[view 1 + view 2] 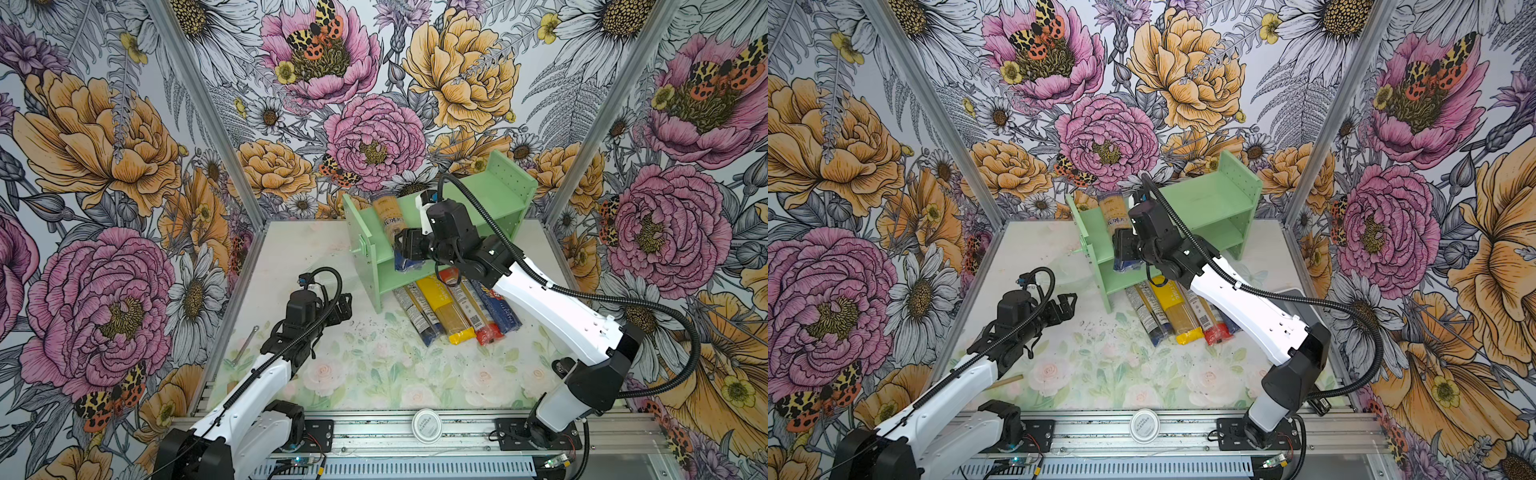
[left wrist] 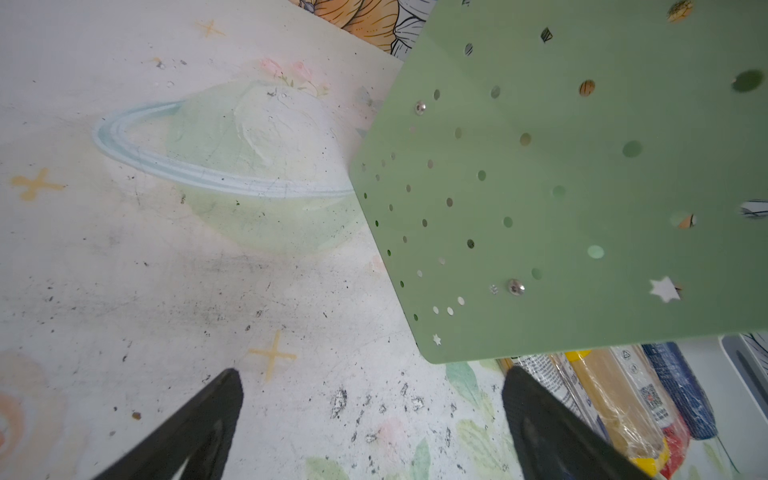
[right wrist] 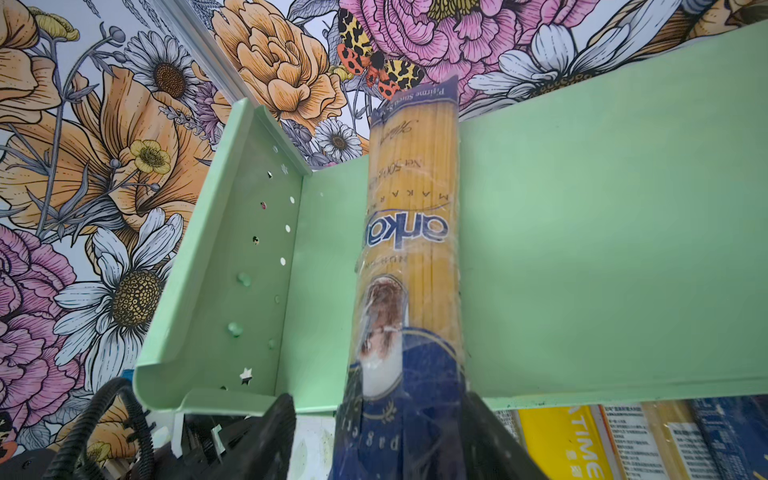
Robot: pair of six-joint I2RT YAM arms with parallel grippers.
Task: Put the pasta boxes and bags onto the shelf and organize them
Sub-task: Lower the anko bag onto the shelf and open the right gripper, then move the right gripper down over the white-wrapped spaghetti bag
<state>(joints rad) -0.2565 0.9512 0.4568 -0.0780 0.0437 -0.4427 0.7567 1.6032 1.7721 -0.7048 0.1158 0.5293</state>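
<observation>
Right wrist: clear pack (image 3: 411, 187) reads "anka", possibly Ankara; yellow pack (image 3: 557, 440) "TIME".

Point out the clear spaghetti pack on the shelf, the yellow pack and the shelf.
clear spaghetti pack (image 3: 409, 199): right wrist view, its logo.
yellow pack (image 1: 434, 293): a top view, its yellow part.
shelf (image 1: 365, 224): a top view, side panel.

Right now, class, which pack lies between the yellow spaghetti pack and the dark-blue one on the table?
The red-ended spaghetti pack lies between them, side by side with both. It shows in both top views.
</observation>
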